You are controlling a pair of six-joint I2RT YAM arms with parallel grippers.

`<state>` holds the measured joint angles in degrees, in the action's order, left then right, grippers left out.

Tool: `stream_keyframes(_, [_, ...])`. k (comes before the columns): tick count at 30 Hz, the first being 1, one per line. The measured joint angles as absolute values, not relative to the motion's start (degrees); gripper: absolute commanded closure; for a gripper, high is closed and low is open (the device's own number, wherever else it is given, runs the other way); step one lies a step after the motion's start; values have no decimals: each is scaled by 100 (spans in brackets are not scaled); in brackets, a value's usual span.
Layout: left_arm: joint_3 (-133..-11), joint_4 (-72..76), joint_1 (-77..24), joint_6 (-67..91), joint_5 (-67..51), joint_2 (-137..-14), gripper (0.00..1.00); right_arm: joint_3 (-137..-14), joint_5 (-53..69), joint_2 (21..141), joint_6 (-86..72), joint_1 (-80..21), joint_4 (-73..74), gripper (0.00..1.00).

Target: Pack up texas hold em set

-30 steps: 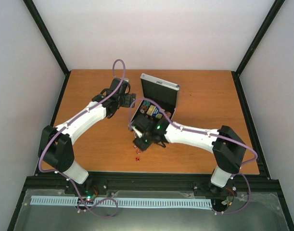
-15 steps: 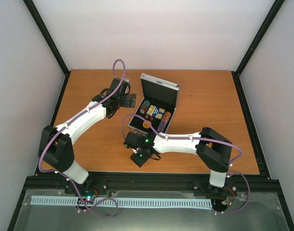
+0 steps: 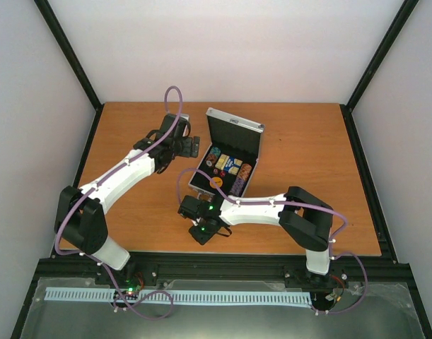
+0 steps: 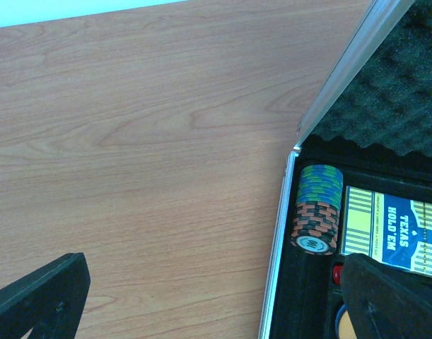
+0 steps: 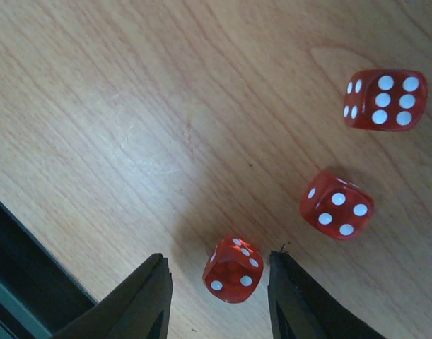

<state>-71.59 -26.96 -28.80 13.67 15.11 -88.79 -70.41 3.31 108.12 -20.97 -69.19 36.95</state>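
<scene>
1. Case [image 3: 226, 168] sits mid-worktop [image 3: 307, 141] — lid [image 3: 235, 134] raised at its far side.
2. Chips [image 4: 316, 208] lie inside, near the lid, with the deck [image 4: 392, 229] just beside them.
3. Dice [image 5: 336, 205] lie on the worktop before the case — one die [image 5: 233, 270] between the right jaws.

We see bright, even, diffuse light; soft shadows fall beside the red dice [image 5: 336, 205], sharp close up, while the top view seems slightly soft.
</scene>
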Motion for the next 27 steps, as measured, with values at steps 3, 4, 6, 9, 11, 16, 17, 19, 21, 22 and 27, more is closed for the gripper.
stream_keyframes(3, [-7159,-2696,-2880,1369,1507,-8866,0,-7046,311,10816,-2128,-6919,3686,66])
stream_keyframes(4, [-7159,-2698,-2880,1369,1498,-8866,0,-7046,296,10816,-2139,-6919,3682,68])
stream_keyframes(6, [-7159,-2696,-2877,1369,1494,-8866,0,-7046,248,10816,-2180,-6919,3682,80])
stream_keyframes(9, [-7159,-2696,-2877,1369,1490,-8866,0,-7046,196,10816,-2215,-6919,3684,94])
stream_keyframes(11, [-7159,-2696,-2877,1369,1487,-8866,0,-7059,163,10816,-2246,-6919,3680,95])
stream_keyframes(16, [-7159,-2696,-2877,1367,1487,-8866,0,-7094,-58,10787,-2213,-6921,3852,97])
stream_keyframes(17, [-7159,-2698,-2877,1369,1487,-8866,0,-7100,-139,10753,-2209,-6921,3948,97])
stream_keyframes(19, [-7159,-2696,-2877,1369,1485,-8866,0,-7122,-325,10591,-2193,-6908,4165,97])
stream_keyframes(21, [-7159,-2698,-2877,1369,1479,-8866,0,-7168,-471,10315,-2165,-6845,4357,97])
stream_keyframes(22, [-7159,-2698,-2877,1369,1476,-8866,0,-7194,-515,10156,-2134,-6775,4403,96])
stream_keyframes(27, [-7159,-2698,-2880,1369,1474,-8868,0,-7330,-626,9588,-1865,-5828,4305,97])
